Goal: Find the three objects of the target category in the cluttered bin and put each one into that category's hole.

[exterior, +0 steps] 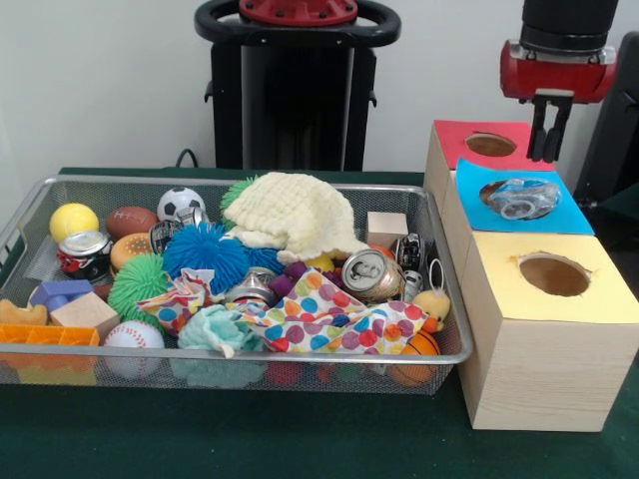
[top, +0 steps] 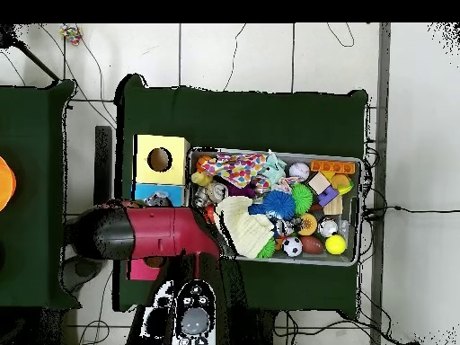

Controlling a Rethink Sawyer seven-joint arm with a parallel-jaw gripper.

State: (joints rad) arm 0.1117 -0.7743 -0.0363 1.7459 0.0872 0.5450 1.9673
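A crushed clear plastic bottle lies in the hole of the blue-topped box [exterior: 479,215], the middle one of three boxes to the right of the wire bin [exterior: 250,182]. Behind it stands a red-topped box [exterior: 459,135], and in front of it a yellow-topped box [exterior: 589,299], both with bare holes. My gripper [exterior: 547,130] hangs just above and behind the bottle, its fingers a narrow gap apart with nothing between them. Cans lie in the bin: one near the right [exterior: 371,274], one at the left [exterior: 84,251], one in the middle [exterior: 250,289]. In the overhead view my arm [top: 153,234] hides the red box.
The bin holds a cream knitted cloth [exterior: 300,215], a polka-dot cloth [exterior: 329,319], a blue spiky ball [exterior: 205,254], a soccer ball [exterior: 181,203], a yellow ball [exterior: 73,220] and wooden cubes [exterior: 386,228]. The boxes stand close against the bin's right wall.
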